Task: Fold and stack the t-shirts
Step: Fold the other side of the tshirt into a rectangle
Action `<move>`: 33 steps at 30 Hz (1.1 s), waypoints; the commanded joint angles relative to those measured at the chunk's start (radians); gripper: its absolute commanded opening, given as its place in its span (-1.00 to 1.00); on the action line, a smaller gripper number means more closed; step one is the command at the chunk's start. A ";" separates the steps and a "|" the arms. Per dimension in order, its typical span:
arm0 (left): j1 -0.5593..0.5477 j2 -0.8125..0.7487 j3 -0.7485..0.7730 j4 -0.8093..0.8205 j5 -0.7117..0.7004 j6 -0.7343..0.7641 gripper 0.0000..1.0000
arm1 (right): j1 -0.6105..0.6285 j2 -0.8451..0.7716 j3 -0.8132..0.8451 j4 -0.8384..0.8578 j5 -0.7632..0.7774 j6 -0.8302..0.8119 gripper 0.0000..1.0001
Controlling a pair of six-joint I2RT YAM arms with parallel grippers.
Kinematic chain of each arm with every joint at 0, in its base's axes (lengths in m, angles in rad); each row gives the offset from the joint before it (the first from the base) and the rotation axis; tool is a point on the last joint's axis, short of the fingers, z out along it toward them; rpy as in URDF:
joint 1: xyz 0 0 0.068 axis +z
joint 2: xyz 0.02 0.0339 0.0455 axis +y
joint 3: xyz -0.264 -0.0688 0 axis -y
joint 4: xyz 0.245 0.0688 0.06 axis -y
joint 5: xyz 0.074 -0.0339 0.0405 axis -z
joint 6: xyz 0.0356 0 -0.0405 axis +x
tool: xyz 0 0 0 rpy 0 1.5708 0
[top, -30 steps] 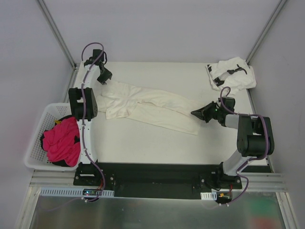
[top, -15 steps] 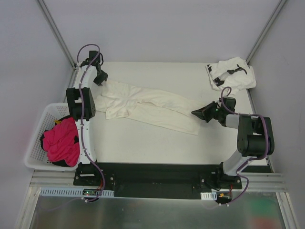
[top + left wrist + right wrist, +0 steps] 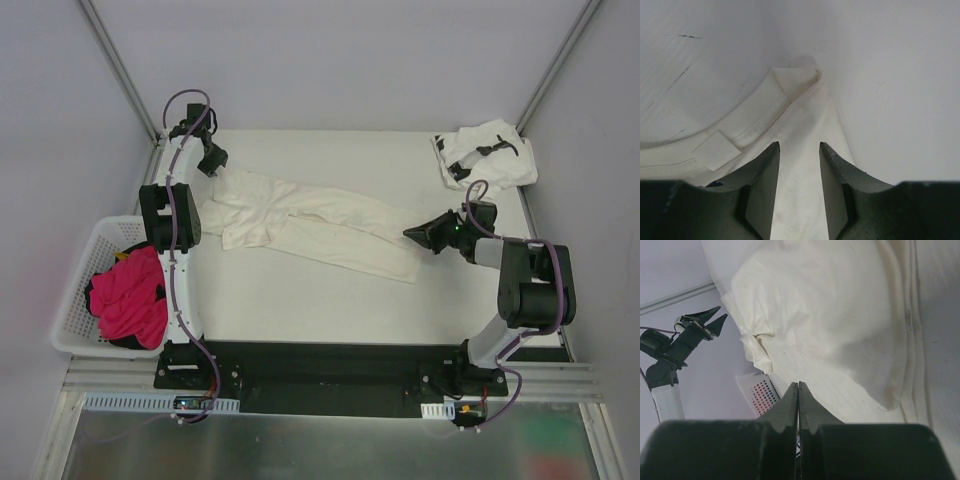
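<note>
The plain cream-white t-shirt (image 3: 300, 220) lies stretched in a long rumpled band across the table, from back left to mid right. My left gripper (image 3: 213, 162) is open over its back-left end; in the left wrist view the gripper (image 3: 799, 145) has cloth (image 3: 800, 120) under the gap between its jaws. My right gripper (image 3: 408, 234) is shut at the shirt's right edge. In the right wrist view the gripper (image 3: 798, 384) shows no cloth between its jaws, and the shirt (image 3: 840, 305) lies beyond. The white t-shirt with black marks (image 3: 485, 152) lies crumpled at the back right corner.
A white basket (image 3: 82, 262) with pink-red cloth (image 3: 128, 295) stands off the table's left edge. It also shows in the right wrist view (image 3: 757, 392). Grey walls and frame posts close in the table at the left, back and right.
My left gripper shifted a little left, then back right, over the shirt's end. My right gripper drew slightly right and back. The shirts have hardly moved.
</note>
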 commanded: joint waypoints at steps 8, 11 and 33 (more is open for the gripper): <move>-0.003 -0.002 0.030 -0.003 0.003 0.054 -0.31 | -0.007 0.001 0.052 0.033 -0.017 0.022 -0.98; -0.013 -0.011 0.032 -0.005 -0.026 0.106 -0.30 | -0.007 0.002 0.054 0.034 -0.016 0.021 -0.98; -0.022 -0.014 -0.056 -0.026 0.032 0.215 -0.31 | -0.007 -0.062 0.058 0.034 -0.011 0.047 -0.98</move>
